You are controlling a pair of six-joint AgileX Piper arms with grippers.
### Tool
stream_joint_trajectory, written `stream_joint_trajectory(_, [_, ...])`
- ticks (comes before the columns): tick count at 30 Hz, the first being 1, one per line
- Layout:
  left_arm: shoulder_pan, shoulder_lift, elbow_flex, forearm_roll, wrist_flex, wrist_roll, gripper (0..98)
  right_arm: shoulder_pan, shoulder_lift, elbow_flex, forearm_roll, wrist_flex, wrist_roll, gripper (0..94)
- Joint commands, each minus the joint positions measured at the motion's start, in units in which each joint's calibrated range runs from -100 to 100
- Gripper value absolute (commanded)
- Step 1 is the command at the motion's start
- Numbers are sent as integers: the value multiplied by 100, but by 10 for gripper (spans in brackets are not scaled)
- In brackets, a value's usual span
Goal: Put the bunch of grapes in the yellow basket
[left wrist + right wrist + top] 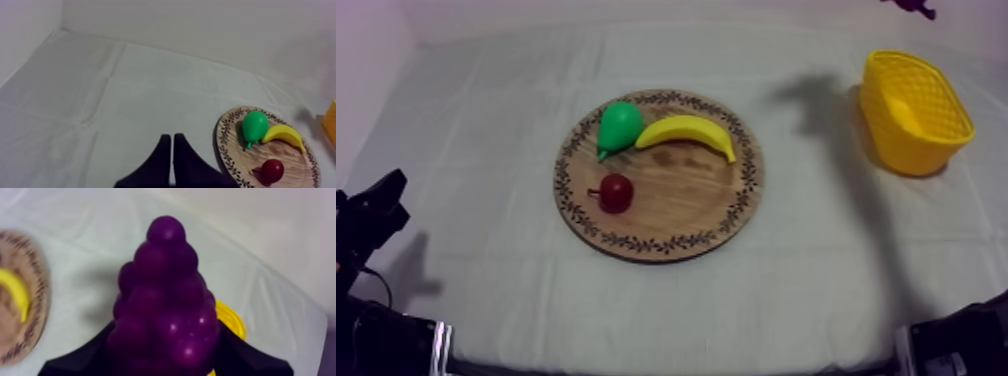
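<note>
Bunch of grapes [165, 303]: pinched in right gripper [162, 358] jaws, aloft, yellow basket [231, 320] beyond. Advised: centre over basket mouth before release. Left gripper [172, 141]: jaws pressed together, near wooden board [223, 142].

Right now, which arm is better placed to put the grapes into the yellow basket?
Right. The right gripper is shut on the bunch of grapes, with the yellow basket close behind them. The left gripper is shut on nothing, across the wooden board from the basket.
</note>
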Motion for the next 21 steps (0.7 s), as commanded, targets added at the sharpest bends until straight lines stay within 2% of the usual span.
stream_joint_trajectory(1, [0,0,-3,-3,-5,-1,1,437,33,37,29,-172,-106,299])
stream_joint_trajectory(12, [0,0,-3,-3,-5,-1,1,1002,441,513,91,-192,-370,311])
stream_joint_trajectory(21, [0,0,-3,-3,-5,-1,1,1133,1218,1051,68,-114,-241,326])
